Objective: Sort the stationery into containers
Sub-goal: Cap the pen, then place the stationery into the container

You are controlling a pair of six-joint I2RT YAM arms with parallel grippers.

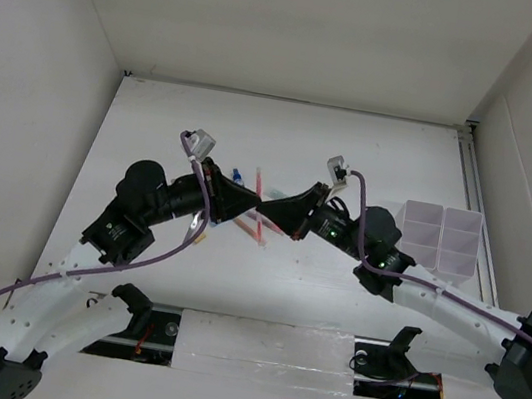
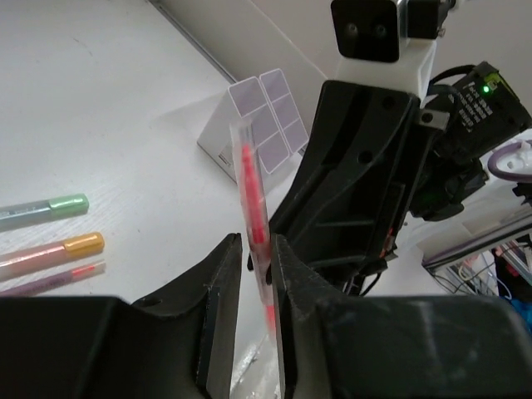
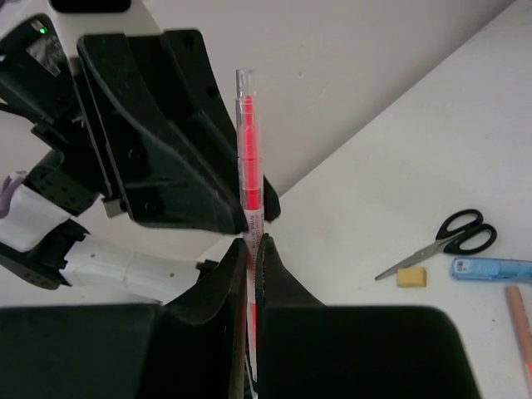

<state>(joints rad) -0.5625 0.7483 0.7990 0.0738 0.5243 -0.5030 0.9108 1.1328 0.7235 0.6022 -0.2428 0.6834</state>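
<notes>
A thin orange-red pen (image 1: 258,184) stands upright above the table between my two grippers, which meet tip to tip. My right gripper (image 3: 253,245) is shut on the pen's (image 3: 248,141) lower part. My left gripper (image 2: 258,249) has its jaws narrowly apart around the same pen (image 2: 252,191); the pen rests against one finger, with a gap to the other. The white divided organiser (image 1: 440,239) stands to the right, beyond the right arm, and also shows in the left wrist view (image 2: 259,125). Black-handled scissors (image 3: 455,235), a yellow eraser (image 3: 411,277) and a blue-capped glue bottle (image 3: 492,268) lie on the table.
A green marker (image 2: 51,207), an orange marker (image 2: 62,249) and a red pen (image 2: 62,275) lie near the middle of the table. More orange-red pens (image 1: 263,230) lie under the grippers. White walls enclose the table on three sides.
</notes>
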